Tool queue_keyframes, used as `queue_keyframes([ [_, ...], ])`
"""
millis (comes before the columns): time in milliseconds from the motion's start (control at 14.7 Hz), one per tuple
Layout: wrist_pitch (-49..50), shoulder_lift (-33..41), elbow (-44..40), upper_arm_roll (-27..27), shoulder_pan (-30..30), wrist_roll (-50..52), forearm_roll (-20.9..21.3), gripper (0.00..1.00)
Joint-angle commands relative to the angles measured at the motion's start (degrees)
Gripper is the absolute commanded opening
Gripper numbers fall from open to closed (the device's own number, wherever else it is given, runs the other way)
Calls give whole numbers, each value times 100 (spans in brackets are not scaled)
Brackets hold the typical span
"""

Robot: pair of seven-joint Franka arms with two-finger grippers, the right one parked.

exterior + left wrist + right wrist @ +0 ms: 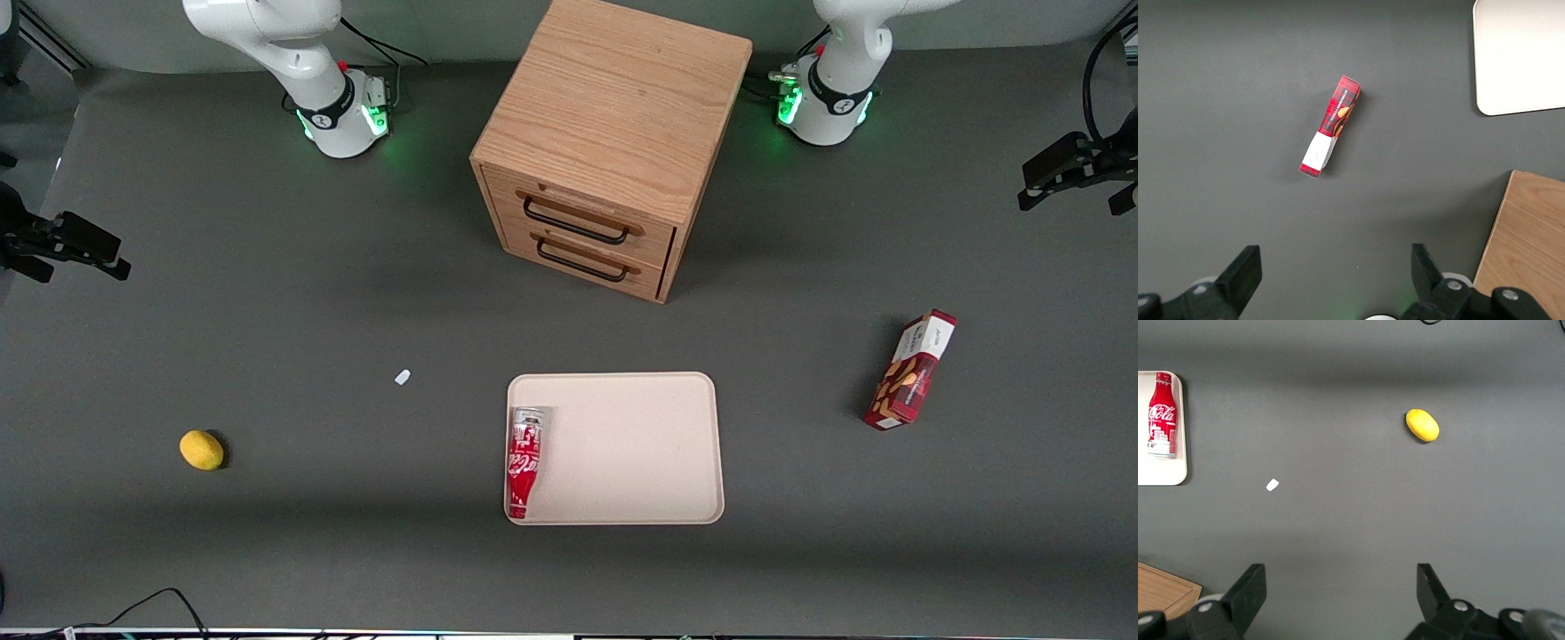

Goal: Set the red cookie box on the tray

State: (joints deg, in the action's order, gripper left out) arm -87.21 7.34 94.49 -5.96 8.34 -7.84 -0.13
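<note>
The red cookie box (911, 369) lies flat on the dark table toward the working arm's end, apart from the beige tray (640, 444). In the left wrist view the box (1330, 127) shows dark red with a white end panel, lying at a slant, and a corner of the tray (1518, 53) shows too. My gripper (1335, 257) hangs high over the table, open, with nothing between its fingers and the box well clear of them. It is at the right edge of the front view.
A red cola bottle (524, 462) lies in the tray along the rim at the parked arm's side. A wooden two-drawer cabinet (605, 142) stands farther from the front camera than the tray. A yellow lemon (202, 449) and a small white scrap (403, 377) lie toward the parked arm's end.
</note>
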Motion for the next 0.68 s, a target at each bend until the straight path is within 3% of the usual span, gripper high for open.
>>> queue_keyframes([
  [0, 108, -31, -107, -28, 45, 28, -57, 100],
  [614, 12, -522, 34, -54, 1, -217, 65, 100],
])
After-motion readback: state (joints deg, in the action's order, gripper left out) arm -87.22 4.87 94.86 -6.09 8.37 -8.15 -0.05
